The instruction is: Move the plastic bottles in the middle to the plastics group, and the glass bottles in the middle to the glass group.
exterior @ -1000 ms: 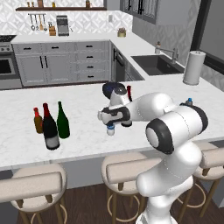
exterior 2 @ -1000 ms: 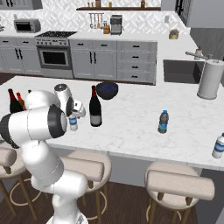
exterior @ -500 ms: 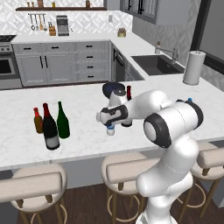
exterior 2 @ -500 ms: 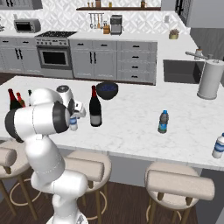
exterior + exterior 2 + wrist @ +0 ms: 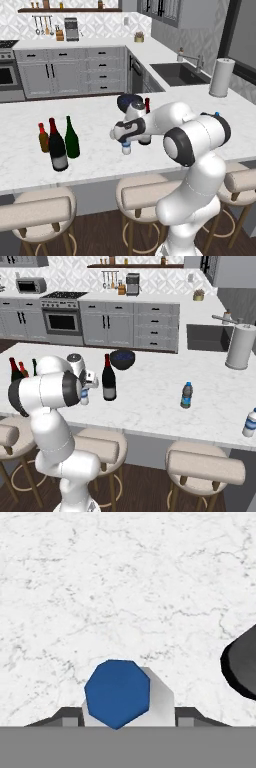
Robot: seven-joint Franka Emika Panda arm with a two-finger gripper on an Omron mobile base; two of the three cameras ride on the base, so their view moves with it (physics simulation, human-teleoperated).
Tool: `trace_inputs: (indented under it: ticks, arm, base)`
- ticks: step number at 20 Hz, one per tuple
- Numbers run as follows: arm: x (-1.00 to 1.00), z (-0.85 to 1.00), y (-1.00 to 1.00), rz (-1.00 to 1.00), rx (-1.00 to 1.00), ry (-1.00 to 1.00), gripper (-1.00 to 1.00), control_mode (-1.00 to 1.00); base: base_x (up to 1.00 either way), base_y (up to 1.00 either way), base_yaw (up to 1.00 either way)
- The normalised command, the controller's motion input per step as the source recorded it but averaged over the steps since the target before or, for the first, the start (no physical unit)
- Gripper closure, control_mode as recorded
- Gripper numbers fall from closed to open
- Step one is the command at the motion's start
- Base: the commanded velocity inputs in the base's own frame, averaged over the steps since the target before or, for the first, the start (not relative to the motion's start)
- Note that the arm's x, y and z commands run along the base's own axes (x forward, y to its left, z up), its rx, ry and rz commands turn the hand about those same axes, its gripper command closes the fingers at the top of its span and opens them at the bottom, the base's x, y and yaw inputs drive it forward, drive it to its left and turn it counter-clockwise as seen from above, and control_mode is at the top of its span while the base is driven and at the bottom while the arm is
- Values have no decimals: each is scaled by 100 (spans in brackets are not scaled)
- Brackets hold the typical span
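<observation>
Hand (image 5: pixel 126 143) clamped on the small water bottle (image 5: pixel 126 148) near the bench's (image 5: pixel 100 165) front edge (wine bottle (image 5: pixel 108 381) just beside); a wide swing could topple it.

Two wine bottles (image 5: pixel 57 145), three plastic bottles (image 5: pixel 186 395), one bowl (image 5: pixel 122 359).

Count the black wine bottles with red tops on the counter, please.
2. One wine bottle stands at the left, beside the amber bottle and the green bottle; the other wine bottle stands in the middle, near the dark bowl. None seems hidden.
</observation>
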Motion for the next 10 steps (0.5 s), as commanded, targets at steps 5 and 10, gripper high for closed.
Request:
trace_inputs:
  ticks: [5, 10]
  arm:
    - [0, -3, -5, 9, 0, -1, 100, -100]
    - [-14, 4, -3, 5, 0, 0, 100, -100]
  base:
    - [0, 0, 0]
    - [0, 0, 0]
